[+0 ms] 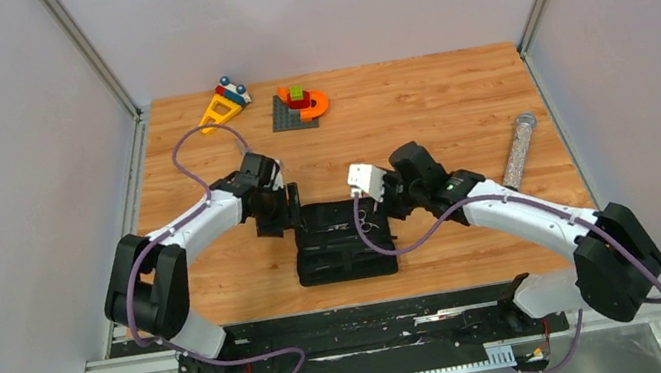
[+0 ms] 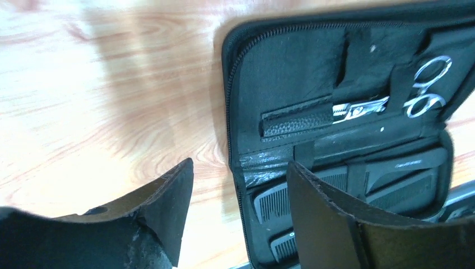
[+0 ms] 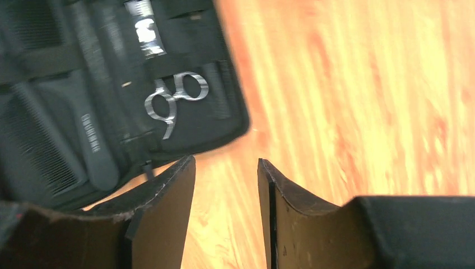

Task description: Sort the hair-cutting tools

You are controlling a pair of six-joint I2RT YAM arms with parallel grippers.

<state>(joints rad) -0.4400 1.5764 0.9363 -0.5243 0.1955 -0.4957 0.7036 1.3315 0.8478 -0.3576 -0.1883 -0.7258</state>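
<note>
A black zip case (image 1: 341, 245) lies open at the table's middle. In the left wrist view the case (image 2: 280, 56) holds silver scissors (image 2: 428, 87) with ring handles in its upper half, and a silver metal part (image 2: 361, 108) shows beside a leather sleeve. Black combs (image 2: 330, 182) sit in its lower half. The right wrist view shows the scissors (image 3: 173, 98) and a long black comb (image 3: 95, 145) strapped in the case (image 3: 218, 129). My left gripper (image 2: 240, 165) is open and empty, straddling the case's left edge (image 1: 278, 213). My right gripper (image 3: 227, 162) is open and empty over bare wood by the case's right edge (image 1: 392, 201).
Colourful toy blocks (image 1: 226, 102) and more on a grey plate (image 1: 301, 105) stand at the back left. A clear glittery tube (image 1: 518, 150) lies at the right. Purple cables loop along both arms. Grey walls close in the table on three sides.
</note>
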